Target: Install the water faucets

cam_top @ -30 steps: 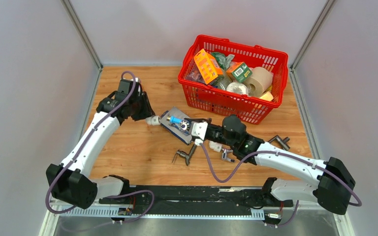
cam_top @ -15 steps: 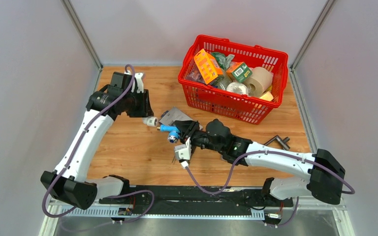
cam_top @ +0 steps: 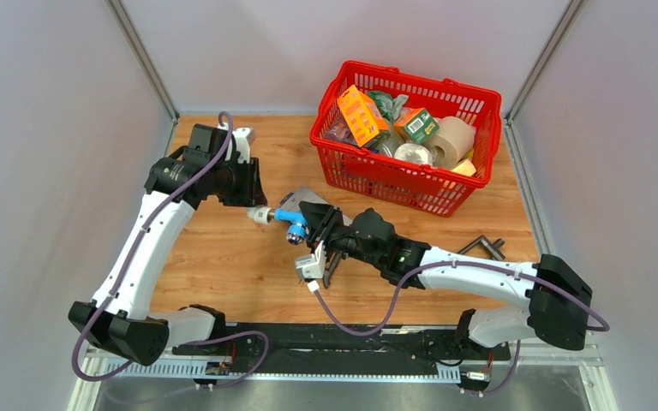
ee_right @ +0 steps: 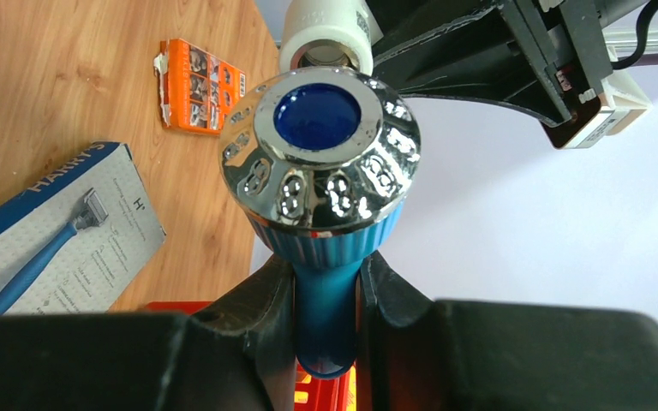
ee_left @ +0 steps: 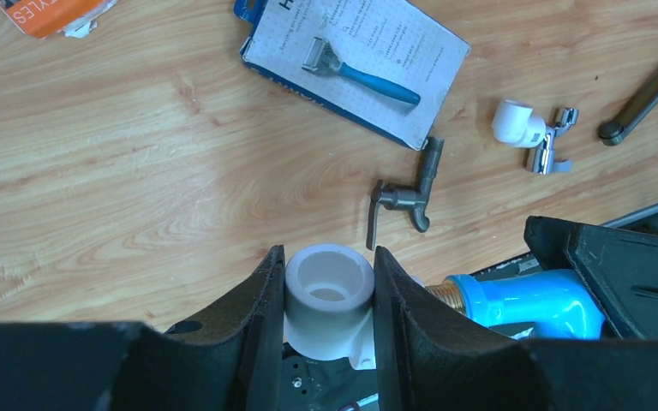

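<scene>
The light-blue faucet [cam_top: 290,221] is held off the table by my right gripper [cam_top: 313,224], which is shut on its blue stem [ee_right: 326,300]. Its chrome cap with a dark blue disc [ee_right: 319,120] faces the right wrist camera. My left gripper [cam_top: 253,199] is shut on a white plastic elbow fitting [ee_left: 327,295], open end up. The faucet's brass thread [ee_left: 444,295] points at the fitting's side port, right beside it. I cannot tell whether it is inside. The fitting also shows behind the cap in the right wrist view [ee_right: 326,38].
A red basket [cam_top: 326,107] full of goods stands at the back right. A razor package [ee_left: 355,68], a dark grey tap [ee_left: 407,193] and a chrome tap with a white elbow [ee_left: 531,137] lie on the wood. An orange pack [ee_right: 197,86] lies further off.
My right gripper has turned the blue faucet in the air and carried it left to the white fitting. My left arm has shifted slightly, still holding the fitting.
</scene>
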Controlling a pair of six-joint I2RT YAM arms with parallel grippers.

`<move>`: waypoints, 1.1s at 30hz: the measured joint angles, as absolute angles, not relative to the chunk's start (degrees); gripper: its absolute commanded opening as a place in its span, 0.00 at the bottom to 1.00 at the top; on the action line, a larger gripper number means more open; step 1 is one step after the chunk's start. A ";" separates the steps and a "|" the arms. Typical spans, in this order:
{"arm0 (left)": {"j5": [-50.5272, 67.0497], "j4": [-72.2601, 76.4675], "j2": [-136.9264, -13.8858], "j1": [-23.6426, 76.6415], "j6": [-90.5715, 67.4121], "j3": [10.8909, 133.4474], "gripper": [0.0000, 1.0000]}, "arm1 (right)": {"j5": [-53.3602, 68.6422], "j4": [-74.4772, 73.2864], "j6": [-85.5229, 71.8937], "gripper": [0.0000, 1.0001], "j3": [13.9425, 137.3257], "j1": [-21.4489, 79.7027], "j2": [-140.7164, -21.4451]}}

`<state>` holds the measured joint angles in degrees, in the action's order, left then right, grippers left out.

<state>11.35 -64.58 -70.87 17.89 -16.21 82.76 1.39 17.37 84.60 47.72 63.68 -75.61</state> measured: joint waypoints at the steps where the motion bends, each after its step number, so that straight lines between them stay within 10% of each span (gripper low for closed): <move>1: 11.46 -64.75 -70.87 17.89 -16.29 82.98 0.00 | 1.28 17.63 84.86 0.00 47.72 63.75 -75.85; 33: 9.17 -65.87 -72.05 17.80 -21.17 85.25 0.00 | -2.96 20.93 88.03 0.00 47.72 65.60 -77.82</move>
<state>9.17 -65.87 -72.05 17.80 -21.17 85.25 -2.96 20.93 88.03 47.72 65.60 -77.82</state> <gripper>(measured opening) 0.421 0.251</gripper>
